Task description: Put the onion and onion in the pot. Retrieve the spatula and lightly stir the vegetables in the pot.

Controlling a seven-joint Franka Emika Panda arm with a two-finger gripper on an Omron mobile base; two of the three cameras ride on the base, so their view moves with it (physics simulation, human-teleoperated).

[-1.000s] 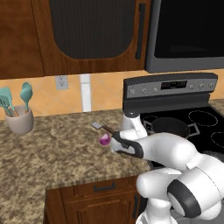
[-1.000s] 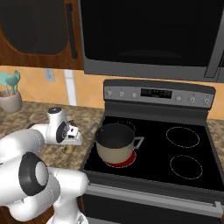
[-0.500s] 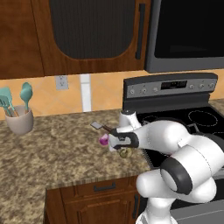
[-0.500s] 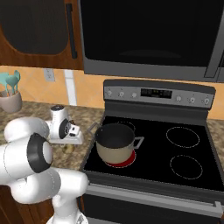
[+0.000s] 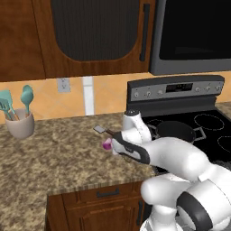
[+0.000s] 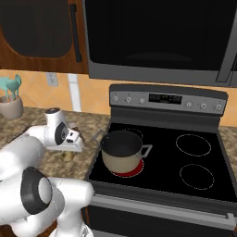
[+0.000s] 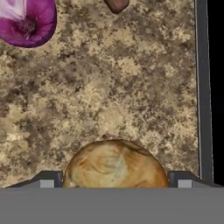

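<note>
My gripper (image 7: 114, 177) hangs low over the counter (image 7: 131, 87), pointing down, and the hand view puts the tan onion (image 7: 116, 165) right between my two fingertips (image 7: 49, 178), one on either side of it. The jaws stand wide, with the tips flanking the onion; I cannot tell whether they touch its skin.

That same view shows the purple onion (image 7: 28, 22) lying on the speckled stone off in the upper left corner, well apart from the tan one, and a small brown end of something at the top edge that I cannot identify for sure. Along the right side runs the grey edge of the stove (image 7: 202, 87).

From the left base view my own arm covers the tan onion, but the purple onion (image 5: 107, 144) peeks out just beside my hand, and the spatula (image 5: 104, 131) lies on the counter (image 5: 58, 153) just behind it, grey blade toward the wall. A cup of teal utensils (image 5: 19, 118) stands far off to the left by the backsplash.

The right base view gives what the others lack: the pot (image 6: 121, 150) sits on the front left burner of the stove (image 6: 185, 157), glowing red beneath, its dark inside showing nothing in it. There the tan onion (image 6: 68, 156) is a small lump on the counter under my hand, near the stove's left edge.
</note>
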